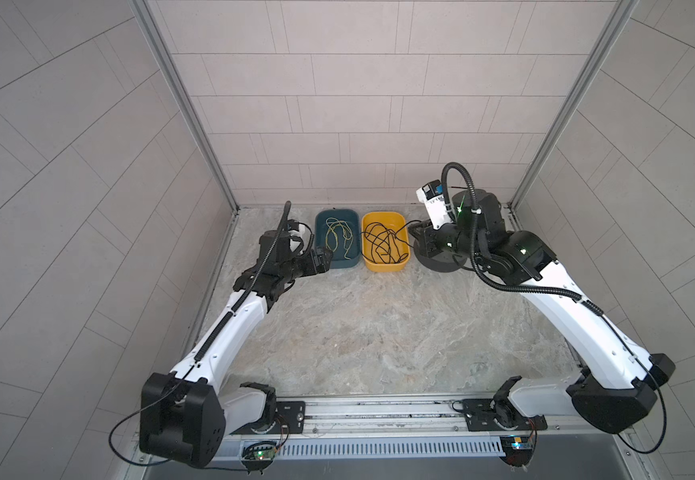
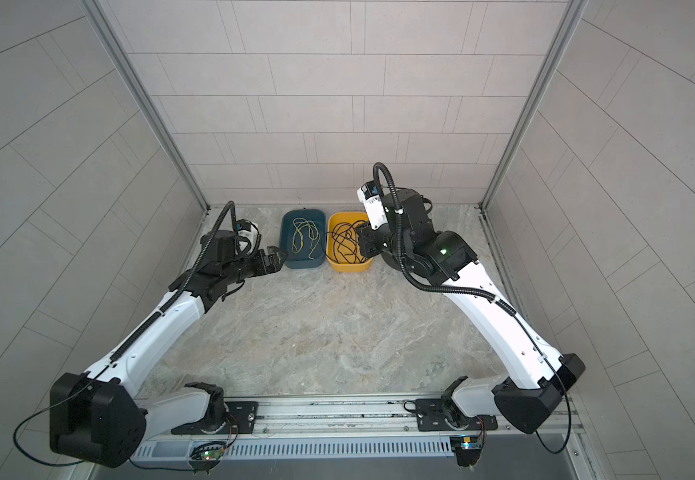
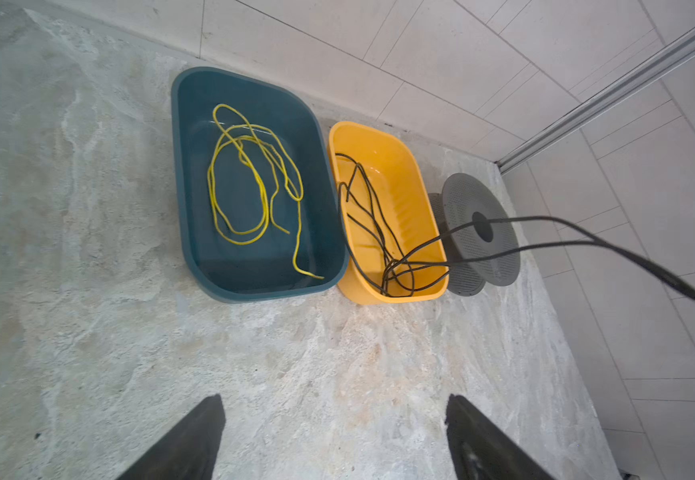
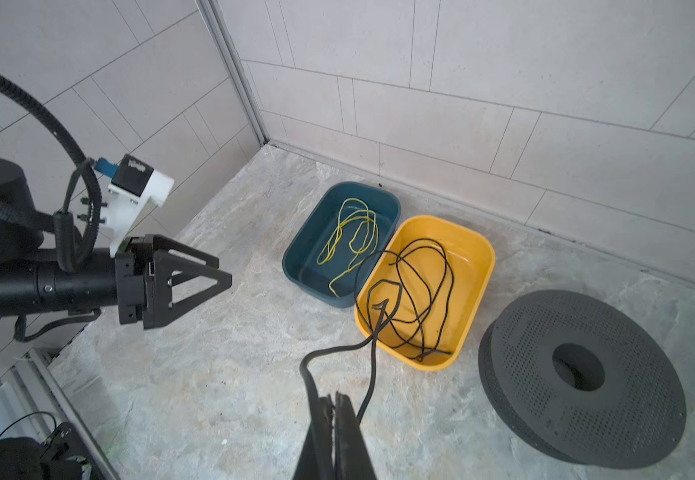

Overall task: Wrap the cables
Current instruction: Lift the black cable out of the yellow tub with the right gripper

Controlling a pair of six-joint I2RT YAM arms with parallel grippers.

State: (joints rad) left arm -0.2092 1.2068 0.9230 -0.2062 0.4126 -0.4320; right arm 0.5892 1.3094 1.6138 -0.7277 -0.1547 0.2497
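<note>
Black cable (image 1: 382,245): heaped in loose crossing loops inside the yellow bin (image 1: 383,267). Two strands lifted over the rim toward 3 o'clock, ending in the right gripper.
Right gripper (image 4: 333,401): clenched on the black cable, raised off the table (image 1: 358,332) at 3 o'clock of the yellow bin, near the spool (image 4: 628,332).
Left gripper (image 3: 333,403): released, jaws wide and empty, hovering at 9 o'clock of the teal bin (image 1: 337,265).
Spool: lying flat, just beside the yellow bin at 3 o'clock; seemingly bare of windings.
Yellow-green cord (image 3: 260,189): loose in the teal bin, at 9 o'clock of the yellow bin; no part of this job.
Risk, tangle: crossing loops likely to cinch into a knot under a quick pull.
Risk, bin: light tub apt to tip or slide toward 3 o'clock if dragged by a snagged loop, with nothing pinning it down.
Risk, grip: thin glossy cord liable to slip from the shut jaws under tension.
Risk, winding: slack strand prone to ride over the flange instead of dropping into the groove.
Hidden: spool mostly behind the right arm in both top views; groove between the flanges barely shown anywhere.
Unclear: gripped near a free end or at a fold, cannot tell; pinch point blurred in the right wrist view.
Cut off: only the left fingertips visible in the left wrist view.
</note>
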